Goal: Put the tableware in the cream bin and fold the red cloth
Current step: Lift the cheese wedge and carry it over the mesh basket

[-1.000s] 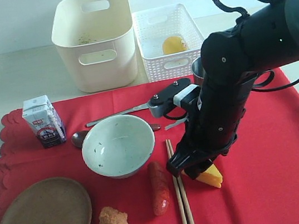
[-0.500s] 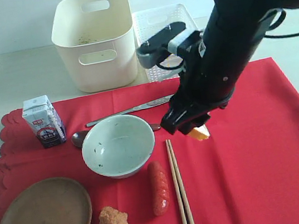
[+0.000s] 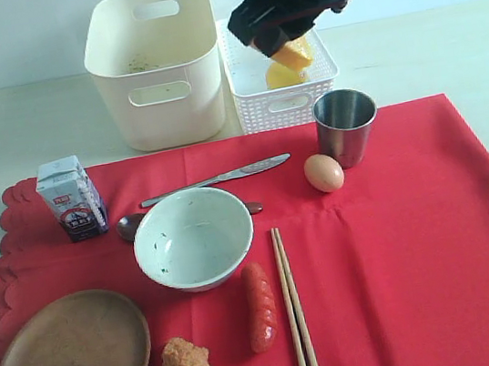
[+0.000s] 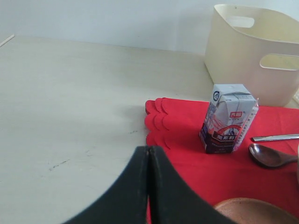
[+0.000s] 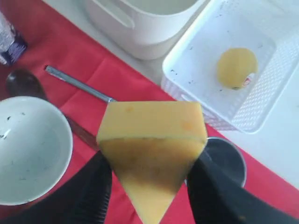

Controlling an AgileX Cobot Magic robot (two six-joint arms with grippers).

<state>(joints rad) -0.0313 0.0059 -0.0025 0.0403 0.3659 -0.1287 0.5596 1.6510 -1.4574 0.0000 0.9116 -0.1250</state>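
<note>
Gripping a yellow cheese wedge between its two dark fingers, the right gripper hangs above the white lattice basket, in which a round yellow fruit lies. The left gripper sits low over the pale tabletop beside the cloth's scalloped edge, its jaws pressed together with nothing between them. The red cloth lies spread flat, bright and plain, with scallops along its left side. All the tableware rests on it: a pale green-white speckled bowl near the middle, a round brown wooden plate at the near left corner, a steel knife just behind the bowl, a dark spoon showing at the bowl's left, a pair of wooden chopsticks lying side by side, and a steel cup upright near the far edge. The cream bin, tall and smooth with rounded corners and oval handle holes, stands off the cloth behind its far edge, just left of the basket. A milk carton, an egg and a sausage also sit on the cloth.
</note>
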